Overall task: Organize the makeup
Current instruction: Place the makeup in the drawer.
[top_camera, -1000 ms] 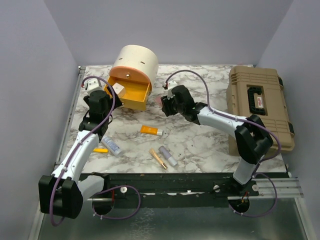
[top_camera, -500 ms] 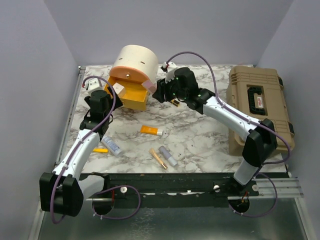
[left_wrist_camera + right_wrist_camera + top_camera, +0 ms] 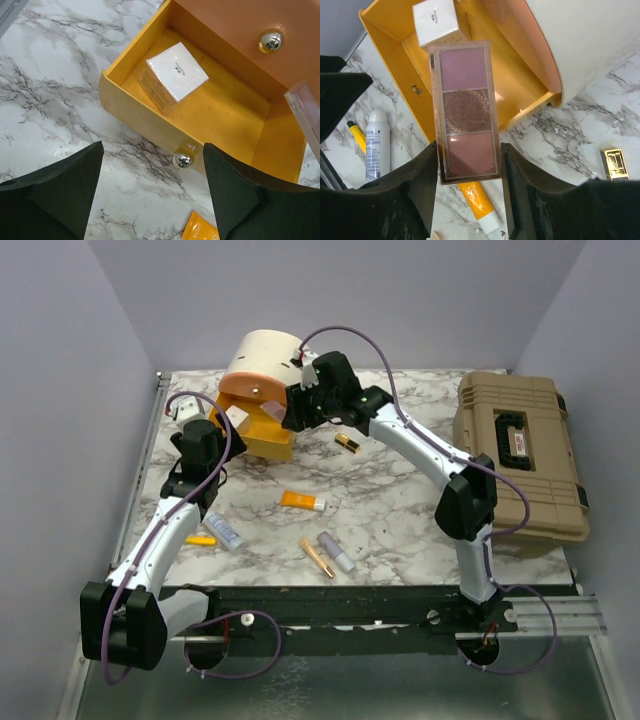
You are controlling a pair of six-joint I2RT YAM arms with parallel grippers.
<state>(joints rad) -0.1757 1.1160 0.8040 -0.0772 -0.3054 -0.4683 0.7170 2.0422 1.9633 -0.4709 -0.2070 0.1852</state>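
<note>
Marbled worktop [image 3: 400,510], open drawer [image 3: 512,95] upper left in the overhead view. The right pincer [image 3: 468,155] clamps the palette [image 3: 465,110] above the drawer. I'd lower it flat beside the cube [image 3: 175,75], then release. The left pincer [image 3: 151,170] hovers with jaws apart.

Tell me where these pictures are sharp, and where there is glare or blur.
Top external view: even light, the marble table sharp, only soft shadows. Left wrist view: small white cube sharp, bright glare on the round chrome knob, the near black fingers soft. Right wrist view: pink three-pan palette sharp.
</note>
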